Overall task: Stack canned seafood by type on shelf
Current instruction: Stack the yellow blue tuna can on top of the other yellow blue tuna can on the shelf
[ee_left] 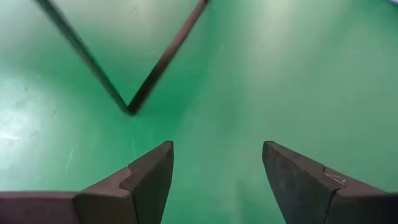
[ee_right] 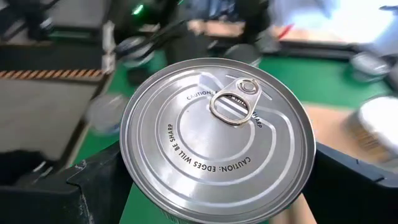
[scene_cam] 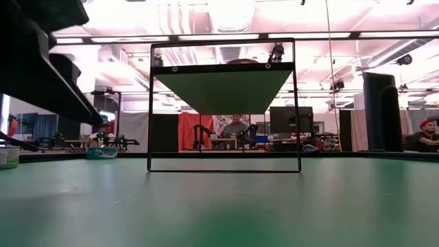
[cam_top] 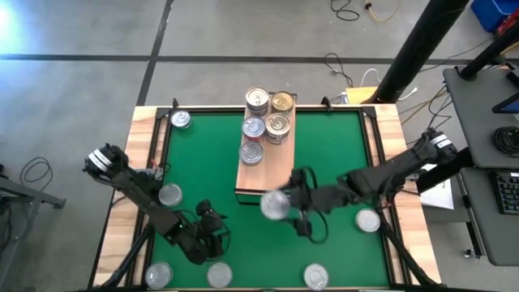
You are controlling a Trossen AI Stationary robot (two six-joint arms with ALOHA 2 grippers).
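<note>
From above, the right end effector (cam_top: 285, 206) is clamped on a silver-topped can (cam_top: 274, 205) just off the shelf's (cam_top: 276, 166) near end; five cans (cam_top: 265, 122) sit at the shelf's far end. The left end effector (cam_top: 209, 229), fingers apart and empty, hangs over the green worktop (cam_top: 324, 146).

The right wrist view shows that can's pull-tab lid (ee_right: 221, 144) between the fingers.

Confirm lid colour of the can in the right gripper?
Silver lid with a pull tab; clearest in the right wrist view.
</note>
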